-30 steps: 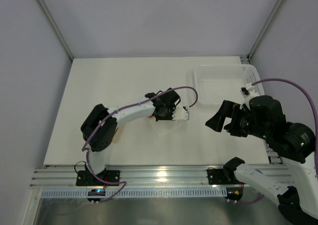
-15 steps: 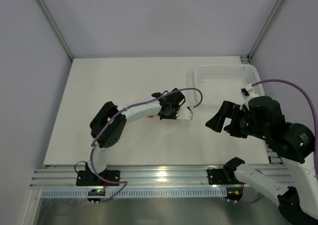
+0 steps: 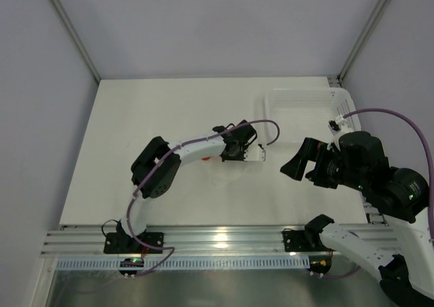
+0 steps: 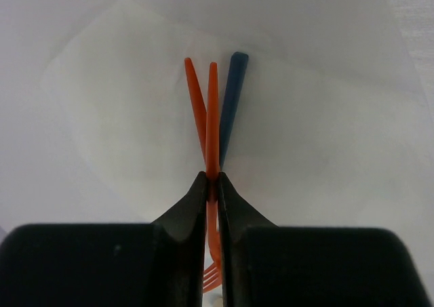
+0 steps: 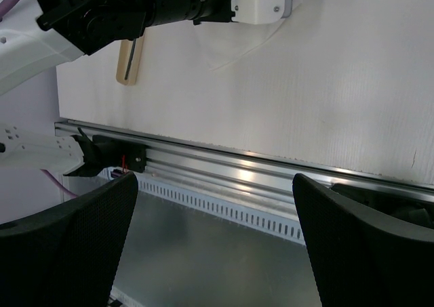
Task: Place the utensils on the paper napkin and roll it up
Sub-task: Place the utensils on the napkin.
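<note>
In the left wrist view my left gripper (image 4: 211, 178) is shut on a thin orange fork (image 4: 213, 117), with its tines showing between the jaws behind the tips. A second orange handle (image 4: 196, 97) and a dark blue handle (image 4: 230, 97) lie alongside it on the white paper napkin (image 4: 122, 104). No spoon bowl shows. In the top view the left gripper (image 3: 239, 151) sits over the napkin (image 3: 227, 173) at mid-table. My right gripper (image 3: 298, 166) is open and empty, raised to the right of the napkin; its jaws also show in the right wrist view (image 5: 213, 181).
A white perforated basket (image 3: 305, 107) stands at the back right. A short beige piece (image 5: 129, 59) lies near the table's front edge, left of the napkin corner (image 5: 234, 49). The metal rail (image 3: 217, 239) runs along the near edge.
My left arm has stretched out to the right, carrying its gripper a little to the right and farther back over the napkin. The right arm has not moved.
</note>
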`<state>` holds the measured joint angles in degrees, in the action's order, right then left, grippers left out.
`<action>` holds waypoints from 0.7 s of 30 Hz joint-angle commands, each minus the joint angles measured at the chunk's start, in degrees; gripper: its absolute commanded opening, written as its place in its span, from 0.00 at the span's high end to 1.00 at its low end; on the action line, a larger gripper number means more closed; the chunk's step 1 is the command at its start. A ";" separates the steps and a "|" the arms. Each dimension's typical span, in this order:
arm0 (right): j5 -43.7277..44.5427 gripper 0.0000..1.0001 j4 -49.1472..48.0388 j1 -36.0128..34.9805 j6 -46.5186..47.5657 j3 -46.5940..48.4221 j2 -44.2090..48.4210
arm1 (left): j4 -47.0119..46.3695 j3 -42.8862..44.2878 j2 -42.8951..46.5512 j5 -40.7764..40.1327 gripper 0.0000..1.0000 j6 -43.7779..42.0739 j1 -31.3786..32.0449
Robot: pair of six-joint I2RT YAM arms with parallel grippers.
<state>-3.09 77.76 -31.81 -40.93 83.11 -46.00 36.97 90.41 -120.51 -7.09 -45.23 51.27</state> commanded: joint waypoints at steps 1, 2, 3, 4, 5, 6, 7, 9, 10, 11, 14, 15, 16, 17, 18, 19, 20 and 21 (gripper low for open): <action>0.28 0.00 2.40 -0.36 -0.82 -0.05 0.21 | -1.55 3.28 -0.52 -0.64 0.92 0.76 0.33; 0.19 0.01 2.31 -0.36 -0.65 -0.14 0.21 | -1.20 3.45 -1.13 -0.73 0.89 1.02 0.33; 0.28 0.01 2.31 -0.36 -0.73 -0.14 0.12 | -1.03 3.98 -1.39 -0.64 0.88 1.28 0.33; 0.19 0.01 2.31 -0.36 -0.65 -0.23 0.12 | -0.76 4.24 -1.57 -0.73 0.87 1.37 0.33; 0.28 0.01 2.40 -0.36 -0.56 -0.23 0.12 | -0.59 4.33 -1.75 -0.64 0.87 1.81 0.33; 0.28 0.01 2.31 -0.27 -0.56 -0.23 0.12 | -0.67 4.33 -1.83 -0.55 0.86 1.90 0.33; 0.19 0.00 2.23 -0.27 -0.56 -0.23 0.12 | -0.67 4.33 -1.92 -0.47 0.86 1.99 0.33; 0.28 0.01 2.31 -0.27 -0.47 -0.23 0.12 | -0.67 4.33 -1.92 -0.55 0.86 2.17 0.33; 0.28 0.00 2.31 -0.35 -0.38 -0.32 0.12 | -0.59 4.16 -2.10 -0.73 0.86 2.17 0.33; 0.28 0.01 2.23 -0.27 -0.29 -0.32 0.12 | -0.58 4.07 -2.01 -1.16 0.85 2.17 0.33; 0.11 0.01 2.14 -0.36 -0.29 -0.58 0.12 | -0.67 3.55 -2.01 -1.52 0.85 2.08 0.33; 0.10 0.00 2.05 -0.36 -0.21 -0.67 0.12 | -0.76 3.37 -1.92 -1.87 0.85 1.99 0.33; 0.02 0.01 2.14 -0.36 -0.21 -0.76 0.12 | -0.93 3.28 -1.75 -1.87 0.85 2.08 0.33; 0.02 0.00 1.96 -0.36 -0.21 -0.76 0.21 | -1.11 3.11 -1.66 -2.05 0.84 2.08 0.33; -0.07 0.01 1.96 -0.36 -0.21 -0.93 0.12 | -1.20 3.02 -1.57 -2.40 0.83 2.25 0.33; -0.16 0.01 1.87 -0.36 -0.21 -0.93 0.12 | -1.29 3.02 -1.57 -2.75 0.80 2.43 0.33; -0.16 0.01 1.79 -0.27 -0.12 -1.02 0.12 | -1.37 2.84 -1.57 -3.19 0.78 2.43 0.33; -0.33 0.01 1.78 -0.35 -0.20 -1.02 0.12 | -1.46 2.84 -1.57 -3.97 0.78 2.52 0.33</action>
<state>-3.11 77.87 -31.81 -40.91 82.26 -46.00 36.73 92.86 -122.13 -8.93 -43.48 51.27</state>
